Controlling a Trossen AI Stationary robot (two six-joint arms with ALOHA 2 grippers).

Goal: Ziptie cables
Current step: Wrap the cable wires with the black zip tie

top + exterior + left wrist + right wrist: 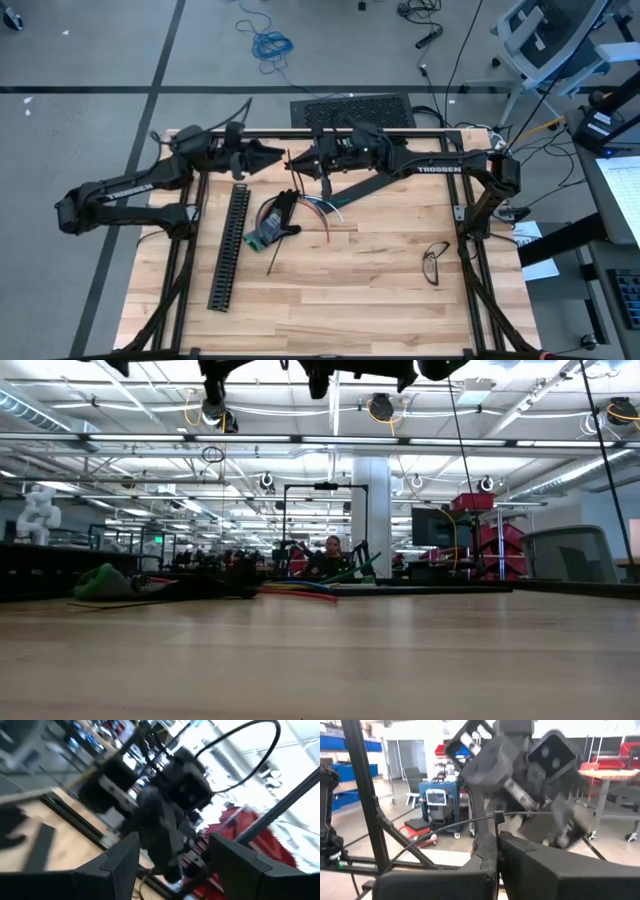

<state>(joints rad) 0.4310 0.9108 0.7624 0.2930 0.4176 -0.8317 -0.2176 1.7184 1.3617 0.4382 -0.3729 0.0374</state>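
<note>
Over at the right side of the wooden table (380, 290) a pair of eyeglasses (435, 262) sits alone, well apart from everything else. Moving left toward the middle, the long black slotted channel (229, 245) runs lengthwise, and just beside it lie the cables (285, 216), a loose bundle with red, blue and white strands fanning out toward the table's centre, a small green piece at its near end; from the low view the same bundle shows as a flat streak of red and green on the tabletop. Farther back, both arms are up in the air above the far edge, facing each other. The left gripper (278, 153) has its fingers (120, 860) parted, nothing between them, pointing at the other arm's wrist. The right gripper (300, 168) has its fingers pressed together, pinching a thin black ziptie (496, 816) that arcs away to both sides.
</note>
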